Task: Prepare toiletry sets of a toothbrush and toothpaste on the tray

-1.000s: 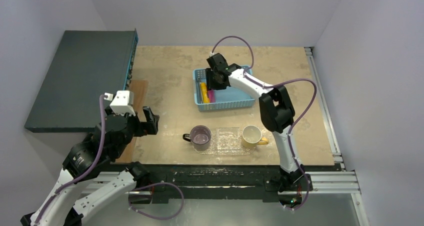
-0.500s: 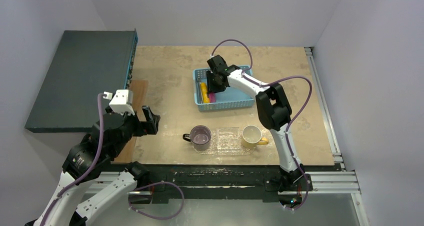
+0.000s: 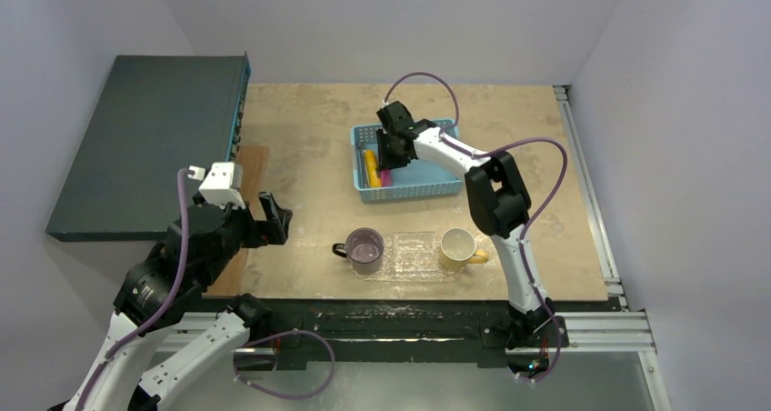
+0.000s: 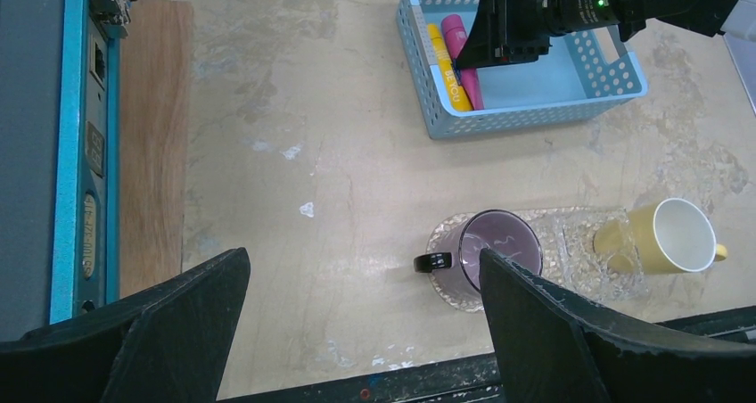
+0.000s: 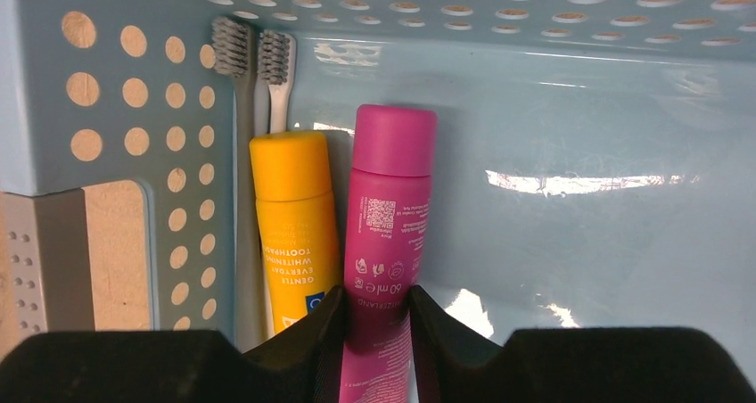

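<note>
Pinching the magenta tube (image 5: 388, 198) with the right gripper (image 5: 379, 300), narrowed until 1 black finger presses each side of the tube around its middle. Lying along the floor of the light-blue basket (image 5: 134, 109), cap pointing away from the wrist camera; cannot tell whether raised off that floor at all. Touching on its left the yellow-orange tube (image 5: 294, 216), laid the same way, cap at the far end. Tucked between that tube and the perforated basket wall, 2 pale toothbrushes (image 5: 234, 42), bristle heads side by side beyond the yellow cap, handles mostly hidden. Seen from above, reaching down into the left half of the basket, toward the far side of the table (image 3: 300, 138). Nearer the arms, on the clear crinkled tray (image 3: 414, 252): 1 purple mug (image 3: 365, 249) at its left end, 1 yellow mug (image 3: 457, 246) at its right end, bare textured surface between them. Hovering above the table's left part, well apart from basket and tray, the left gripper (image 4: 361, 260), spread wide and empty
</note>
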